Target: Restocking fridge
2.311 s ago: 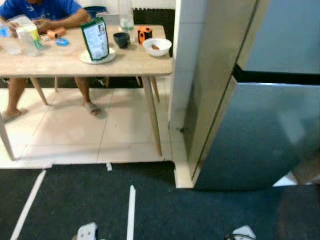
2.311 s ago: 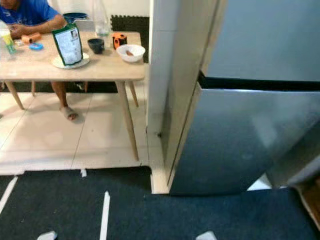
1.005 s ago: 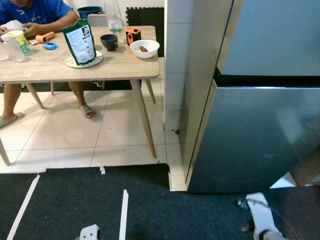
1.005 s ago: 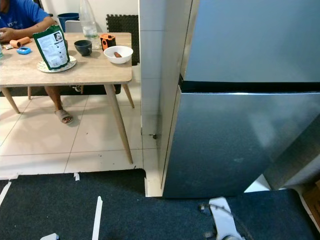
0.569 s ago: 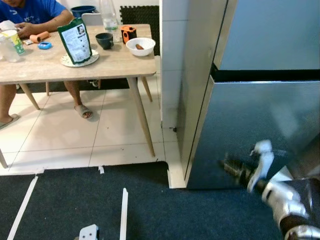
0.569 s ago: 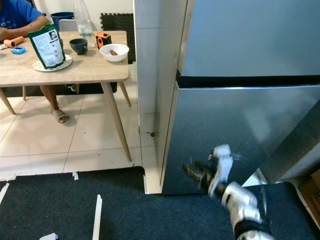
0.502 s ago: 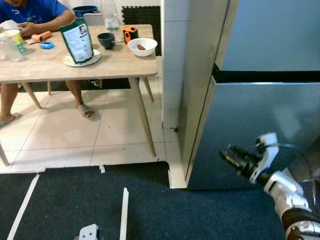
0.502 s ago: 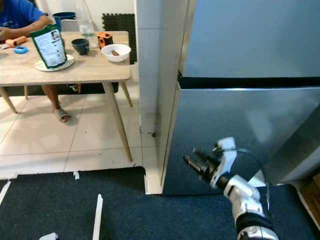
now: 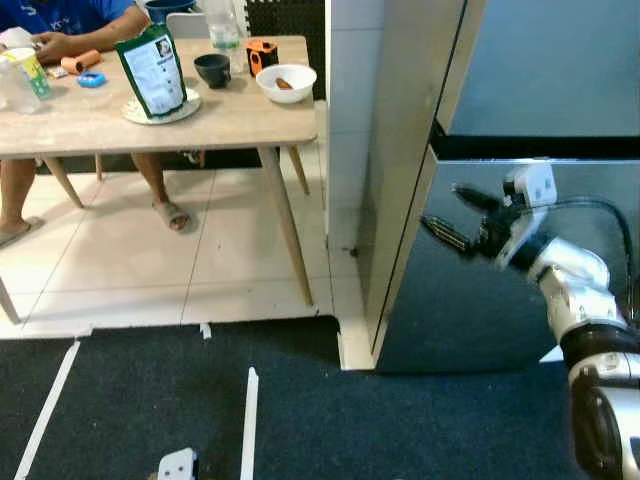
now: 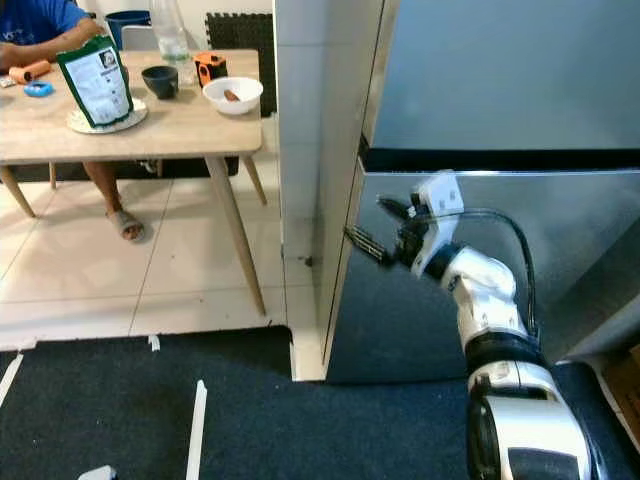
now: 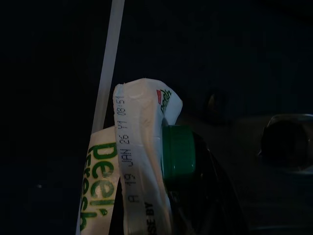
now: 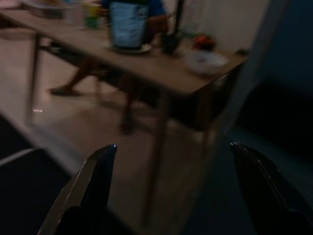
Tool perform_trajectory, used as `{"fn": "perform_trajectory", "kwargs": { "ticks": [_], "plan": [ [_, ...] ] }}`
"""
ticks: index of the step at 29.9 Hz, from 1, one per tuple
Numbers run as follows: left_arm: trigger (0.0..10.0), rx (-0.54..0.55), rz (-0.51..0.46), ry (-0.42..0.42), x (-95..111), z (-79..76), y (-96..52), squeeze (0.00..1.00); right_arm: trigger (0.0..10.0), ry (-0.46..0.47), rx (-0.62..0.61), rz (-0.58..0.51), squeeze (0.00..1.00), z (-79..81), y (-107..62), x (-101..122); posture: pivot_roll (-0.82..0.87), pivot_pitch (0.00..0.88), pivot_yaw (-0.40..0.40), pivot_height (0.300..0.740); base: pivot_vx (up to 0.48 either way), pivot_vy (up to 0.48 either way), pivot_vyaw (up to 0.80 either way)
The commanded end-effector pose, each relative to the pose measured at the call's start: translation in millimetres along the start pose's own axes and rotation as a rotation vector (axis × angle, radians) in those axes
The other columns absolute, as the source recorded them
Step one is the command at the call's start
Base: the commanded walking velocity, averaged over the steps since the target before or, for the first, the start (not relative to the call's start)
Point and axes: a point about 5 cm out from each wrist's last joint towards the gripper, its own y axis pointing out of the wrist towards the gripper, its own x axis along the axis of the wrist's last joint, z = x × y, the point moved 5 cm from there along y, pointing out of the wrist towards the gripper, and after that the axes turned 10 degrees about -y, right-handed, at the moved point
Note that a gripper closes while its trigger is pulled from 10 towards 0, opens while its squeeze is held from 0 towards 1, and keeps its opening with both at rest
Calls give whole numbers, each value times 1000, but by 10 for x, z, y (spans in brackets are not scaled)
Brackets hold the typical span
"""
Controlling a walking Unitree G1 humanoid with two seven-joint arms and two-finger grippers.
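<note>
At the left, a person [image 9: 60, 20] sits at a wooden table [image 9: 150, 125] laden with a green pouch [image 9: 153, 72] and a white bowl [image 9: 285, 83]. The left hand [image 11: 195, 196], hanging low over the dark carpet [image 9: 300, 420], grips a green-capped juice carton [image 11: 142, 161], the stock for the shelves. At the right, the right hand [image 9: 455, 215], a second ago down near the floor, has risen, fingers spread wide, to the closed fridge door [image 9: 480, 300] near its left edge, apparently to pull it open.

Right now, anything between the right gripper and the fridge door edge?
Nothing. In the eye views the right gripper, fingers open, hovers before the lower fridge door, near its left edge.
</note>
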Motion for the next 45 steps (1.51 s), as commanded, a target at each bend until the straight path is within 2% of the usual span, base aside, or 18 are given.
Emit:
{"fn": "perform_trajectory", "kwargs": {
  "ticks": [1, 2, 3, 5, 7, 11, 12, 18, 24, 25, 33, 34, 45],
  "plan": [
    [10000, 5, 42, 4, -125, 72, -53, 0, 10000, -83, 17, 77, 863, 17, 25, -72, -30, 197, -40, 740, 0, 0, 0],
    [10000, 5, 42, 4, -125, 72, -53, 0, 10000, -83, 17, 77, 863, 17, 25, -72, -30, 197, -40, 740, 0, 0, 0],
    [10000, 3, 44, 6, -139, 86, -65, 0, 10000, -150, 7, 102, 0, -39, 74, -20, -27, 210, -43, 740, 0, 0, 0],
    [10000, 2, 48, 9, -171, 117, -91, 0, 10000, -225, -6, 114, 0, -135, 137, 96, -20, 235, -46, 740, 0, 0, 0],
    [10000, 3, 50, 9, -181, 128, -99, 0, 10000, -243, -10, 113, 0, -167, 157, 140, -20, 235, -46, 740, 0, 0, 0],
    [10000, 3, 61, 11, -245, 163, -136, 0, 10000, -448, 26, 207, 0, -244, 199, 190, -26, 273, -47, 740, 0, 0, 0],
    [10000, 3, 61, 11, -245, 163, -136, 0, 10000, -448, 26, 207, 0, -244, 199, 190, -26, 273, -47, 740, 0, 0, 0],
    [10000, -19, 66, 17, -263, 102, -117, 0, 10000, -655, 52, 300, 0, -399, 216, 296, -34, 286, -50, 740, 0, 0, 0],
    [10000, -41, 53, 21, -211, 34, -81, 0, 10000, -765, 81, 352, 0, -495, 194, 356, -42, 286, -54, 740, 0, 0, 0],
    [10000, -43, 52, 21, -207, 24, -76, 0, 10000, -816, 110, 380, 0, -522, 183, 372, -46, 284, -57, 740, 0, 0, 0],
    [10000, -47, 51, 19, -212, 9, -72, 0, 10000, -909, 197, 433, 0, -506, 163, 346, -47, 282, -60, 740, 0, 0, 0],
    [10000, -48, 51, 17, -221, 5, -72, 0, 10000, -909, 270, 437, 0, -434, 157, 321, -48, 281, -60, 740, 0, 0, 0],
    [10000, -40, 56, 12, -246, 21, -81, 0, 10000, -856, 516, 488, 0, -260, 4, 175, -49, 282, -61, 740, 0, 0, 0]
  ]
}}
